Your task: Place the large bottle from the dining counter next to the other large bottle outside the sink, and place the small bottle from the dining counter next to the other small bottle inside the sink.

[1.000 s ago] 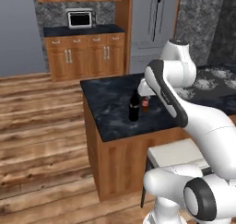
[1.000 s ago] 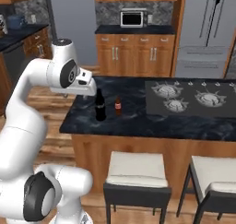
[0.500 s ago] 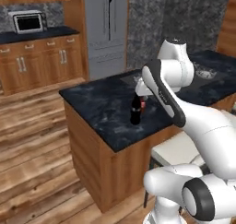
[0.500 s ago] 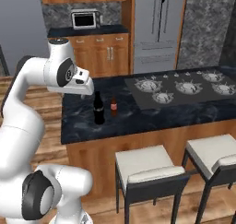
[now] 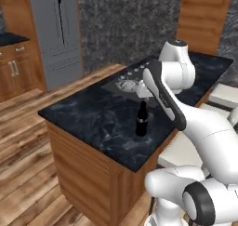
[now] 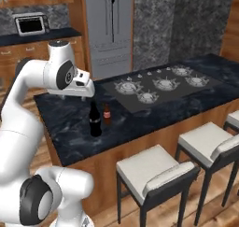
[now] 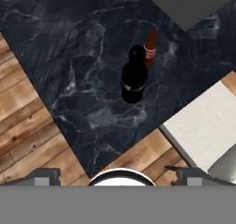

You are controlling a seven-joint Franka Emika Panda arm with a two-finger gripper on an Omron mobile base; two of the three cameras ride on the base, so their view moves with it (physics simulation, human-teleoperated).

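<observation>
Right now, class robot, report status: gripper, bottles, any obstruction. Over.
Gripper above counter, state unclear. Large bottle and small bottle upright, side by side, untouched. Nothing blocking.

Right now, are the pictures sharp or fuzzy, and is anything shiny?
Left base view: soft and blurry; the large bottle is a dark shape. Right base view: also soft, the small bottle smudgy. Hand view: clearest, pale veins on the counter, no strong glare.

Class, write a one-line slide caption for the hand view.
Looking down on a large dark bottle and a small red-labelled bottle standing side by side on the black marble counter.
</observation>
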